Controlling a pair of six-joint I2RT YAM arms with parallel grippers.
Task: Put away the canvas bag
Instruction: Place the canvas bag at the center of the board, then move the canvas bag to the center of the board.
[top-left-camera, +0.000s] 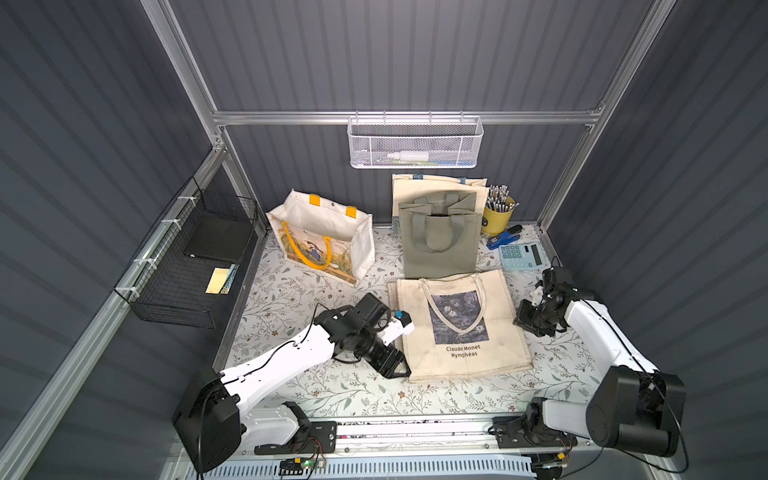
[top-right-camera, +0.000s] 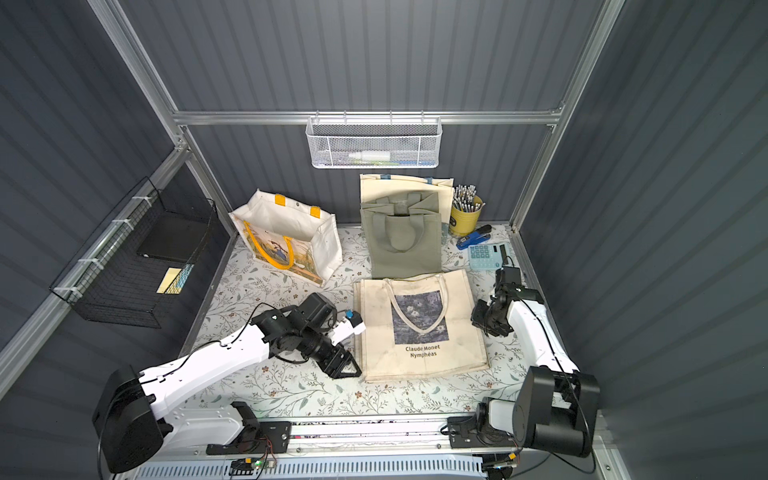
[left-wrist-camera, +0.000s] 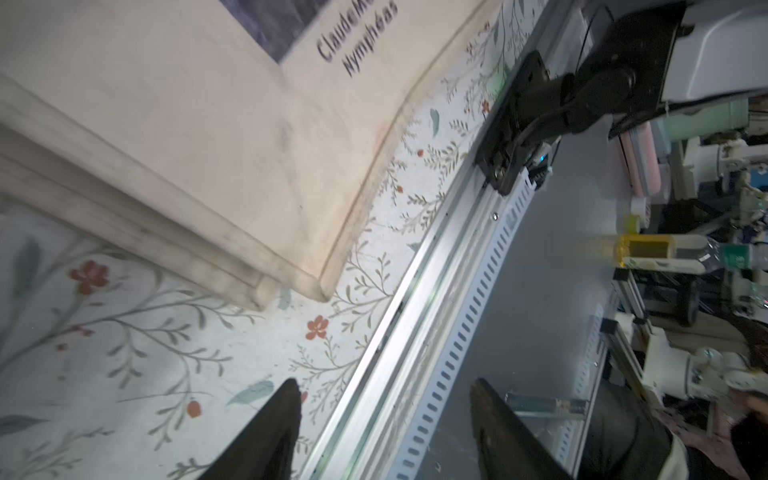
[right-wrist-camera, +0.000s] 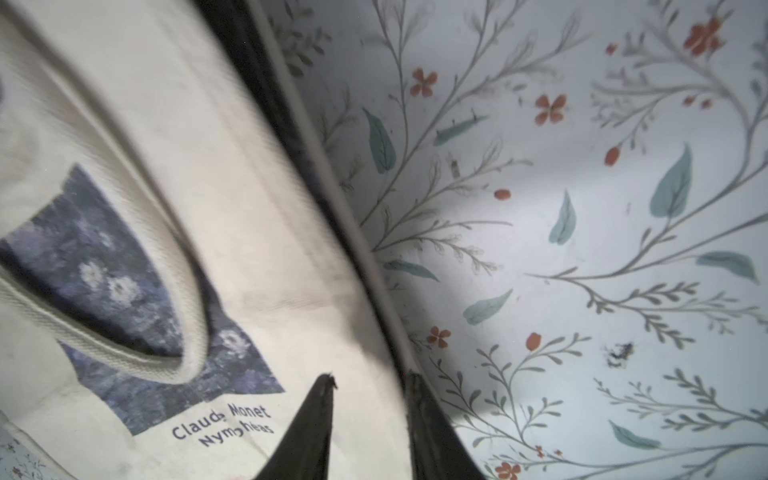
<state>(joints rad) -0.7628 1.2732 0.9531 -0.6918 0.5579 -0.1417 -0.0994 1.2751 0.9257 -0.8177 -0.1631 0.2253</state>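
Observation:
The canvas bag (top-left-camera: 461, 324) (top-right-camera: 419, 324) is cream with a blue flower print and the words "Claude Monet Nymphéas". It lies flat on the flowered table in both top views, handles folded over its front. My left gripper (top-left-camera: 402, 372) (top-right-camera: 350, 371) (left-wrist-camera: 385, 384) sits at the bag's near left corner, open, with nothing between its fingers. The bag (left-wrist-camera: 187, 124) lies just clear of them. My right gripper (top-left-camera: 520, 321) (top-right-camera: 478, 318) (right-wrist-camera: 372, 380) is at the bag's right edge, jaws apart, and the bag's (right-wrist-camera: 249, 208) edge runs between the fingers.
Behind the canvas bag lie a grey-green tote (top-left-camera: 440, 241) and another cream bag (top-left-camera: 436, 183). A white bag with yellow handles (top-left-camera: 324, 237) stands at the back left. A pencil cup (top-left-camera: 498, 216), stapler (top-left-camera: 505, 237) and calculator (top-left-camera: 521, 254) are back right. White mesh basket (top-left-camera: 415, 143) and black wire basket (top-left-camera: 191, 266) hang on the walls.

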